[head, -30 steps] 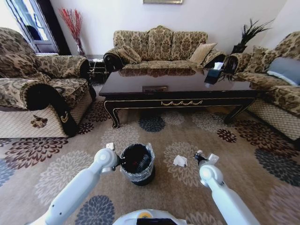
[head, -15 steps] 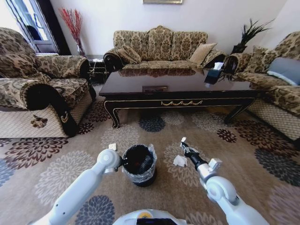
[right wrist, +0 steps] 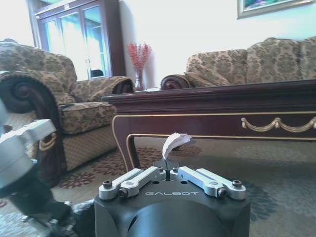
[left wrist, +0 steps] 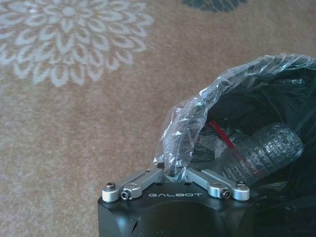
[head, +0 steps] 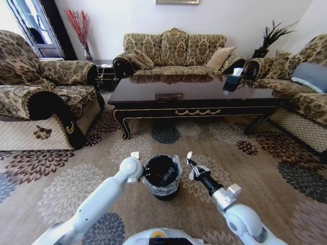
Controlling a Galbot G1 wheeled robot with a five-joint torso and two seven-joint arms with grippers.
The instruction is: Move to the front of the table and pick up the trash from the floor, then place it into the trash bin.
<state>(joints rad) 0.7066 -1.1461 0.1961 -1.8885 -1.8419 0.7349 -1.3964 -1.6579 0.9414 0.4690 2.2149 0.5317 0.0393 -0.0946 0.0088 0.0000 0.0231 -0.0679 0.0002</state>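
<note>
Reading GALBOT on right tool (right wrist: 171,170) | pinching white paper wad (right wrist: 175,141)

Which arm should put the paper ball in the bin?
Right. The right gripper is by the paper wad, next to the trash bin. The left gripper is clamped on the bin's bag.
</note>
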